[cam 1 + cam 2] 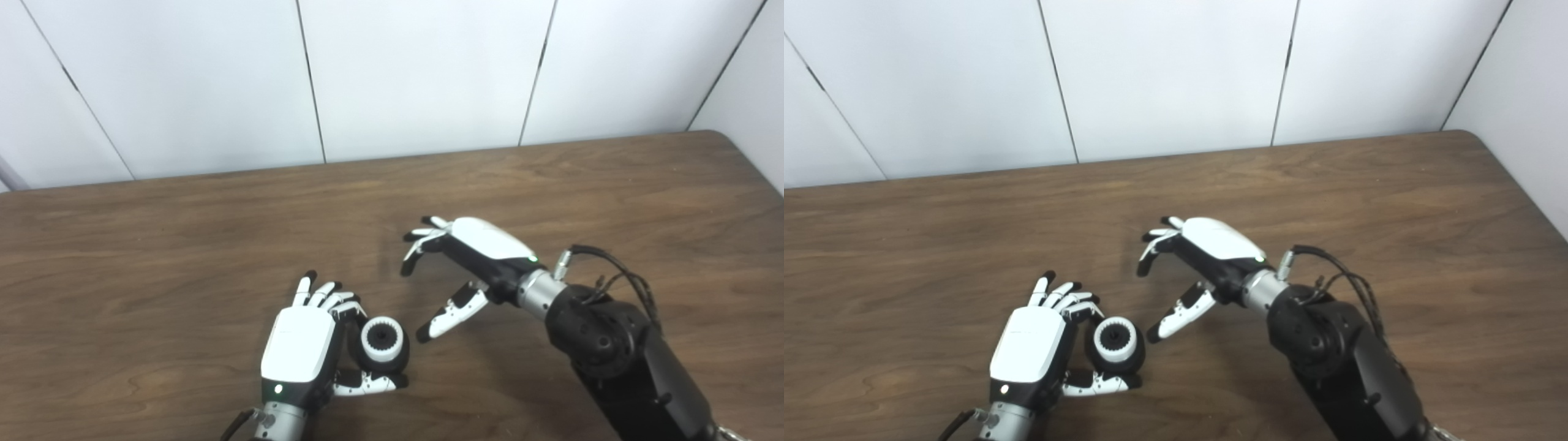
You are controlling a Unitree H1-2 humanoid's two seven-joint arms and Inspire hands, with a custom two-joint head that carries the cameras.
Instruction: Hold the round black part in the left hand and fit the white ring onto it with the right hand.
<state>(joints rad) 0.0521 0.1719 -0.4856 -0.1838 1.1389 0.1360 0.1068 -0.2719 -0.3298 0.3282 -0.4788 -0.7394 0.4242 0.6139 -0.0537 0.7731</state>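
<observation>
One white ring (381, 338) already sat on the black part (392, 358), which the left hand (300, 349) gripped between fingers and thumb, low over the table (153, 275). The fitting step looked done; next, I judged, only a check of the seating was needed. The right hand (465, 263) hovered nearby, fingers spread, holding nothing.
</observation>
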